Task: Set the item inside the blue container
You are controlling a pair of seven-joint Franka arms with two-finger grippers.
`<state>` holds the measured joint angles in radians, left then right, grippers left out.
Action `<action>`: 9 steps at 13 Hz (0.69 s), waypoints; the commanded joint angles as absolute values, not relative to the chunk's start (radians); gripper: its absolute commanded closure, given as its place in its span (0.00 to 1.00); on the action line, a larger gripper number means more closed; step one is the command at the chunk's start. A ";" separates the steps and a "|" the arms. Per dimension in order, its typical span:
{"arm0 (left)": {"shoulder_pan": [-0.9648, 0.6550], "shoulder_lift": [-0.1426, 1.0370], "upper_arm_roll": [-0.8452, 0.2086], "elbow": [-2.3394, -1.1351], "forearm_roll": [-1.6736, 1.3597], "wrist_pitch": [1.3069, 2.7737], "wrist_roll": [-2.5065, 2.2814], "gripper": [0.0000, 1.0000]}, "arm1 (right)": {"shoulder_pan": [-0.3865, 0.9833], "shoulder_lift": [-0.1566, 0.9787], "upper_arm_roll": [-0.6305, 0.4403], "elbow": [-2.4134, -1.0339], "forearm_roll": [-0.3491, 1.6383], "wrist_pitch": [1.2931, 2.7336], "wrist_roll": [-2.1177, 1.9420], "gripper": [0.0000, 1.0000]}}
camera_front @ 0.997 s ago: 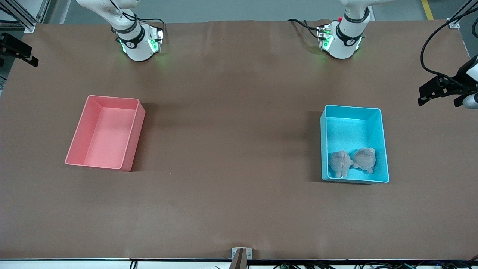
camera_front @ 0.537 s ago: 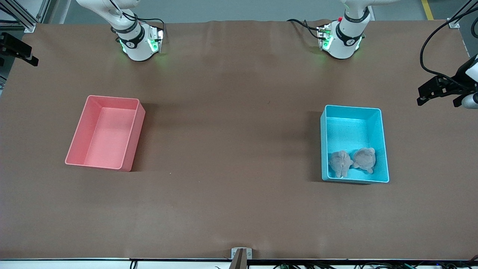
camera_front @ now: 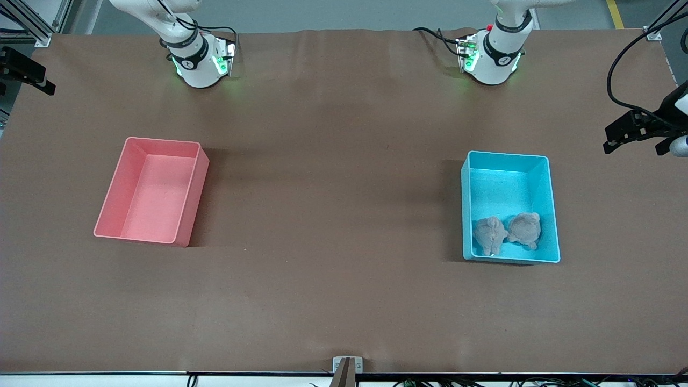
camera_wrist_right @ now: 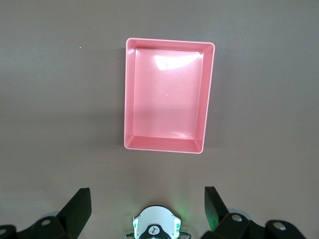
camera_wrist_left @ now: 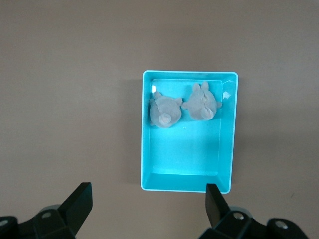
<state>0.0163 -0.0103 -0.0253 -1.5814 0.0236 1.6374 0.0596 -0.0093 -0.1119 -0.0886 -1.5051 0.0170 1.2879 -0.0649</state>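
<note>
A wide table (camera_front: pixel 333 161) covered in plain brown material carries two bins set well apart. The blue container (camera_front: pixel 553 215) sits toward the left arm's end, and a pink bin (camera_front: pixel 198 188) of like size sits toward the right arm's end, turned slightly askew. Both robot bases (camera_front: pixel 198 64) stand along the table's edge farthest from the front camera.

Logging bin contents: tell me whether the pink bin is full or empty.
Empty. The pink bin shows only its bare floor in the right wrist view and the front view; both plush toys lie in the blue container.
</note>
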 commanded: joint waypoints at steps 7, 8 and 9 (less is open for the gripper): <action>0.055 -0.029 -0.017 -1.560 -0.008 1.640 0.049 0.00 | -0.012 -0.120 -0.086 -1.506 0.009 1.279 -0.067 0.00; 0.060 -0.028 -0.017 -1.562 -0.029 1.640 0.032 0.00 | -0.012 -0.120 -0.086 -1.508 0.009 1.279 -0.067 0.00; 0.060 -0.026 -0.017 -1.560 -0.035 1.640 0.016 0.00 | -0.012 -0.120 -0.087 -1.508 0.009 1.279 -0.067 0.00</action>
<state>0.0521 -0.0260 -0.0188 -1.5695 -0.0044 1.6408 0.0400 -0.0093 -0.1119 -0.0887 -1.5051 0.0170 1.2869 -0.0650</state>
